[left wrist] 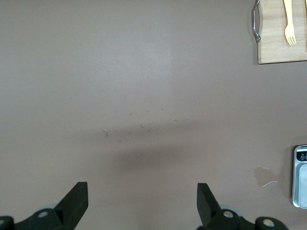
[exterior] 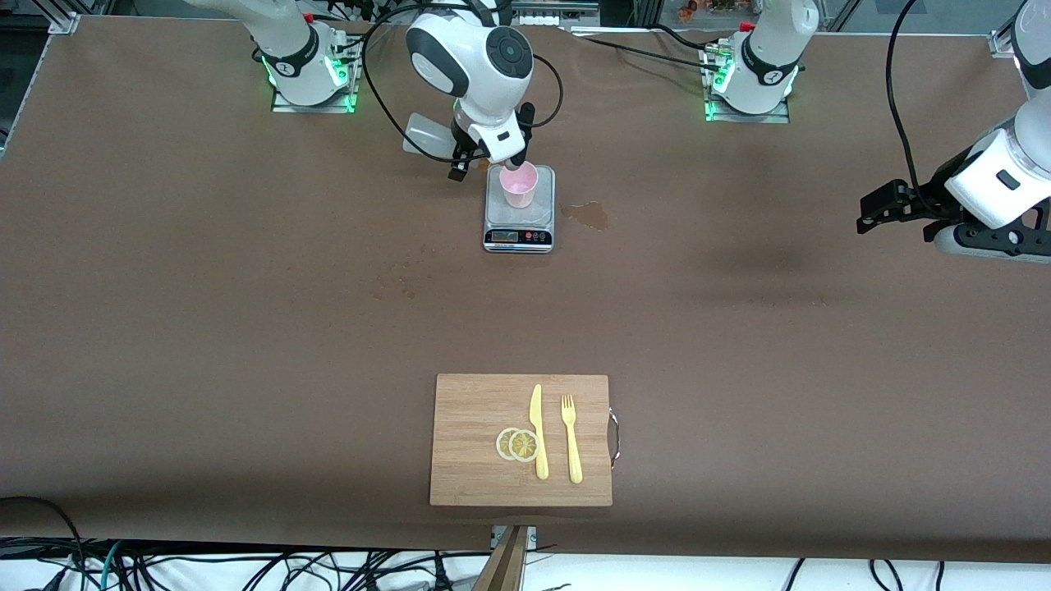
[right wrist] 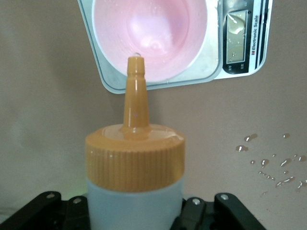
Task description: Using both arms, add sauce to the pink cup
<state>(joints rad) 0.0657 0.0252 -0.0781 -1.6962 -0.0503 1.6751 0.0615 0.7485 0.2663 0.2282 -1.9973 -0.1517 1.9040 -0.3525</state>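
Low in the front view, close to the table's near edge, lies a wooden cutting board with a metal handle on its side. On it rest two lemon slices, overlapping, a yellow plastic knife just beside them, and a yellow plastic fork next to the knife. The board's corner and the fork also show in the upper right of the left wrist view.

Higher in the front view, just above the middle of the frame, a small digital kitchen scale sits on the brown table, with the pink cup standing upright on its platform. A small wet patch marks the table just beside the scale, toward the left arm's end.

The right gripper hangs over the table at the scale's upper edge, its jaws closed tight around the sauce bottle. In the right wrist view the bottle's orange nozzle points at the cup's rim, with what looks like a drop at its tip, and the cup fills the top of the frame. Whether any sauce is already in the cup is hard to tell.

The left gripper waits at the right edge of the front view, over bare table, fingers spread wide and holding nothing.
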